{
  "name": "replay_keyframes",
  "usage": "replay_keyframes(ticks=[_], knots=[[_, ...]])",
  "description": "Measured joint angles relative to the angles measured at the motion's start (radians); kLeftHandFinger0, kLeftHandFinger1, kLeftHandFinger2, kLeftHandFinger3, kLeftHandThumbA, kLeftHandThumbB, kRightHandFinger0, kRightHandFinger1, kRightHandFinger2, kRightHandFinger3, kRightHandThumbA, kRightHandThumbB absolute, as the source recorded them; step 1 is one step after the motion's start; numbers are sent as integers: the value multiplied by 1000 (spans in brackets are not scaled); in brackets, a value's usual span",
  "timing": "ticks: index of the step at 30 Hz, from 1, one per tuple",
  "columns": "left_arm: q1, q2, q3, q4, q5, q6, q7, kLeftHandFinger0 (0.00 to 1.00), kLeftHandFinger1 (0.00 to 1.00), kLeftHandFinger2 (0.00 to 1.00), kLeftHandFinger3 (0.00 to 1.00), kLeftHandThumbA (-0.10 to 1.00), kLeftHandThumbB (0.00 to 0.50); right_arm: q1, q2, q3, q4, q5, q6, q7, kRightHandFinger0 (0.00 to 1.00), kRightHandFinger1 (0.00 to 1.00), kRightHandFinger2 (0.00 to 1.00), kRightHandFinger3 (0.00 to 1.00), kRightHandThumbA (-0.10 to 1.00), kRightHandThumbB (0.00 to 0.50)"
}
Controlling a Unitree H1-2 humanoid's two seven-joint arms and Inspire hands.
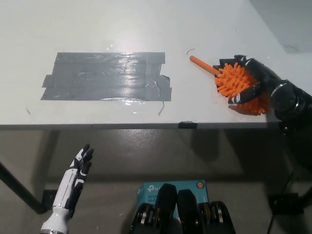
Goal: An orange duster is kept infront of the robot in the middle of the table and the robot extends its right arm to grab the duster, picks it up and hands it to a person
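One robot hand (253, 80) — fingers over duster (237, 84)

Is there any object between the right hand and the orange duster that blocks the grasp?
No, nothing visible is in the way. The right hand is already open over the bristly head of the orange duster on the table. The left hand rests below the table edge.

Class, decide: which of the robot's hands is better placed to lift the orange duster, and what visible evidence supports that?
Right. The black right hand is already open over the orange duster on the table; the white left hand hangs below the table edge, open.
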Motion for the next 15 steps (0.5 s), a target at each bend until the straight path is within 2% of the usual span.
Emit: replay_keyframes(ticks=[2,8,13,15], knots=[[-1,0,0,0,0,1,0,1000,1000,1000,1000,925,136,-12,0,19,35,-8,6,5,1000,1000,1000,1000,1000,473],[-6,0,0,0,4,9,0,1000,1000,1000,1000,929,144,-66,0,29,174,-20,8,7,1000,1000,1000,1000,1000,456],[-17,0,0,0,14,17,0,1000,1000,1000,1000,947,142,-85,1,22,226,-19,7,6,1000,1000,1000,1000,1000,486],[-18,0,0,0,20,19,1,1000,1000,1000,1000,945,138,-86,2,19,230,-17,7,7,1000,1000,1000,1000,1000,482]])
